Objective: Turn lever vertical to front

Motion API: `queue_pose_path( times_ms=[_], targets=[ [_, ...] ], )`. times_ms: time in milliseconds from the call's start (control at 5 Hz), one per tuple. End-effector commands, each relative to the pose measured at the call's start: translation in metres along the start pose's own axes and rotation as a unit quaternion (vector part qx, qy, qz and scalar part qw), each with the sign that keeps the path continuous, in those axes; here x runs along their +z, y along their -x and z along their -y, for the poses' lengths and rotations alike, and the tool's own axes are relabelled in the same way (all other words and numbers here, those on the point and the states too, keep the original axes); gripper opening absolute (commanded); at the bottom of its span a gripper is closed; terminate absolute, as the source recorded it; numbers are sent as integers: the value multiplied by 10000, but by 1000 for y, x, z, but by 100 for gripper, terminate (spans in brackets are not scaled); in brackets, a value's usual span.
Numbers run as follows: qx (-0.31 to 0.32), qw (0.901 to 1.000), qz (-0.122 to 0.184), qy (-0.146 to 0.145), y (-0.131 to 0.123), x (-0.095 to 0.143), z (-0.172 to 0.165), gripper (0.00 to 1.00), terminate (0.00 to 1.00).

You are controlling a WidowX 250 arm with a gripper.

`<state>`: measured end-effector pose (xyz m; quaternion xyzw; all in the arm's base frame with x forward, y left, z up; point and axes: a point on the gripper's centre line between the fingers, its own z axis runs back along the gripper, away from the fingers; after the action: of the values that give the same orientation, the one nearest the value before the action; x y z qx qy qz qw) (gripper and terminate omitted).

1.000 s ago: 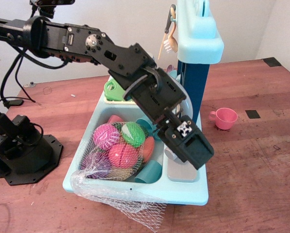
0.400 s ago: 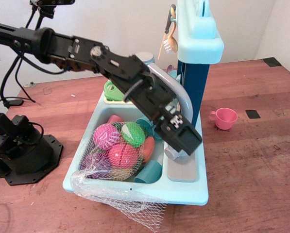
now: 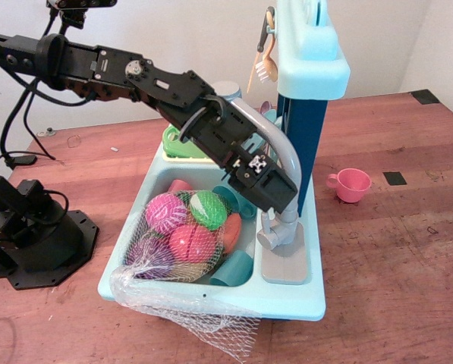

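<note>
The grey toy tap (image 3: 285, 155) stands on the right ledge of the light blue toy sink (image 3: 287, 302). Its lever (image 3: 271, 240), a short grey handle with a round flat end, stands upright at the tap's base. My black gripper (image 3: 277, 199) hangs just above and behind the lever, against the tap's column, clear of the lever. Its fingers point down and right. I cannot see a gap between them, so I cannot tell whether it is open or shut.
A net bag of coloured toy fruit (image 3: 182, 235) fills the basin and spills over the front rim. An orange-handled brush (image 3: 263, 67) hangs on the blue back panel (image 3: 311, 45). A pink cup (image 3: 352, 184) stands on the table at right. The arm's base (image 3: 36, 235) is at left.
The gripper has pulled up and back to the left, away from the front of the tap. The lever, covered before, now shows in front of the tap's base.
</note>
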<state>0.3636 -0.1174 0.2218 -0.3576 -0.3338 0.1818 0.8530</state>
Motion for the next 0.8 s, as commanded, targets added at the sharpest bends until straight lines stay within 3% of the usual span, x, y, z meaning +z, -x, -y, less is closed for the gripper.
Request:
queue_pose_path(
  times_ms=[0, 200, 400, 600],
  targets=[
    [-284, 9994, -31, 174, -23, -14, 11, 100, 0],
    [-312, 9989, -213, 264, -26, -25, 19, 100, 0],
    [-383, 9980, -480, 150, -28, -24, 22, 100, 0],
    [-330, 9978, -563, 105, -19, -17, 18, 100, 0]
  ],
)
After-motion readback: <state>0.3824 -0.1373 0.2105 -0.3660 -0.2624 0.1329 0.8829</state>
